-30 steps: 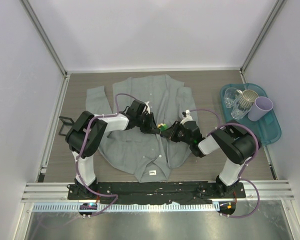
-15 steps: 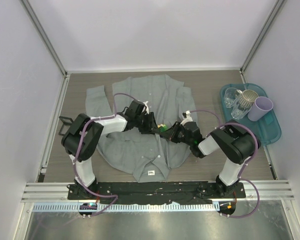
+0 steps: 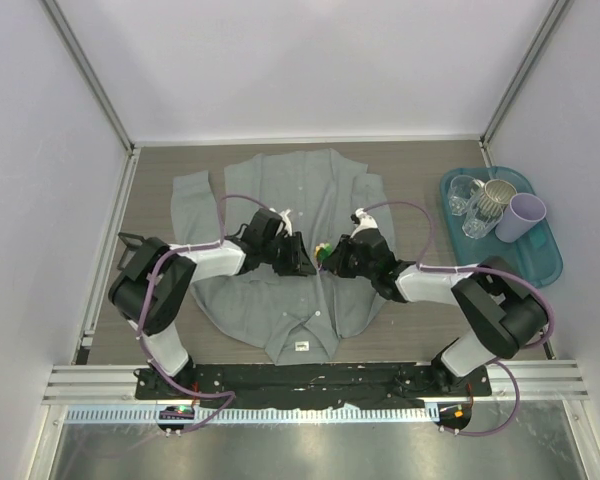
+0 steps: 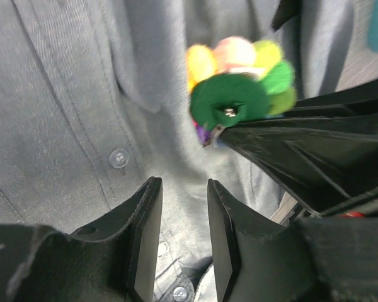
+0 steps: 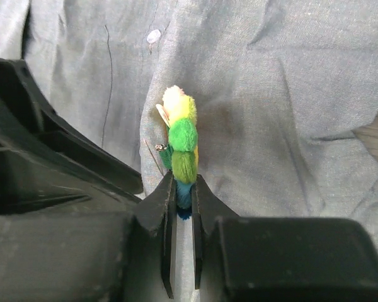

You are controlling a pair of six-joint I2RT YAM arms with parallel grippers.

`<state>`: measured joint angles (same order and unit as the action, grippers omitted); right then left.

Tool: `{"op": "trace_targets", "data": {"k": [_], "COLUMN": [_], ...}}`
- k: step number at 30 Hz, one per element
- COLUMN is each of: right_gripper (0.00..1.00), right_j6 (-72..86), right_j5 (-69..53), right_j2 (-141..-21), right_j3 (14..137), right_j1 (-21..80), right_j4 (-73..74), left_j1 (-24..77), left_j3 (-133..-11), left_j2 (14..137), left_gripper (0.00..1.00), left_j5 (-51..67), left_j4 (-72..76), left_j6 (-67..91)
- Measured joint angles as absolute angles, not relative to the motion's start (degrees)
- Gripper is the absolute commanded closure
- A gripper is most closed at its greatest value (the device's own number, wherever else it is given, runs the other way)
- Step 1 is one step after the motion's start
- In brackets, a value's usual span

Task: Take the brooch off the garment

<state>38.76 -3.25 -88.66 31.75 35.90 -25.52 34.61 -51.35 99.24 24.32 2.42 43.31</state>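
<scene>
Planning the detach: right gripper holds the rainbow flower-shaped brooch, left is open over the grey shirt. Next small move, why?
Probably close the left gripper on the grey button-up shirt beneath it, to anchor the cloth. The right gripper is shut edge-on on the rainbow flower-shaped brooch, yet whether its pin is clear of the fabric cannot be told.

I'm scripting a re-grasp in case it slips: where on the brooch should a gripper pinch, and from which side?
Probably the petal rim, edge-on, as the right gripper holds it: the brooch stands on edge over the garment, so its flat faces meet the fingers. Come in from the rim, leaving the pin on the green backing clear.
</scene>
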Motion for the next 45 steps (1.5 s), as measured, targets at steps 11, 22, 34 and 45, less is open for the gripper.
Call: {"op": "trace_targets", "data": {"k": [11,22,34,45], "right_gripper": [0.99,0.99,0.99,0.99], "right_j6": [29.3,24.1,28.8,38.6], "right_j5": [11.7,18.8,19.4,17.8], "right_j2": [-81.4,-79.2,-72.9,-64.2], "right_j3": [37.6,40.4,34.0,26.0], "right_j1": [42.0,45.8,38.2,21.3], "right_j4": [-4.3,7.1,9.3,12.3], "left_j1": [35.1,35.2,35.2,35.5], "left_j3": [-46.7,-45.5,-45.0,-44.5], "left_j2": [101.5,100.7,90.2,78.3], "left_gripper": [0.58,0.57,0.53,0.51], "left_j5": [26.4,26.5,26.0,26.1], "left_j4": [10.5,12.0,6.6,4.7], "left_j6": [46.4,47.5,47.7,50.7]}}
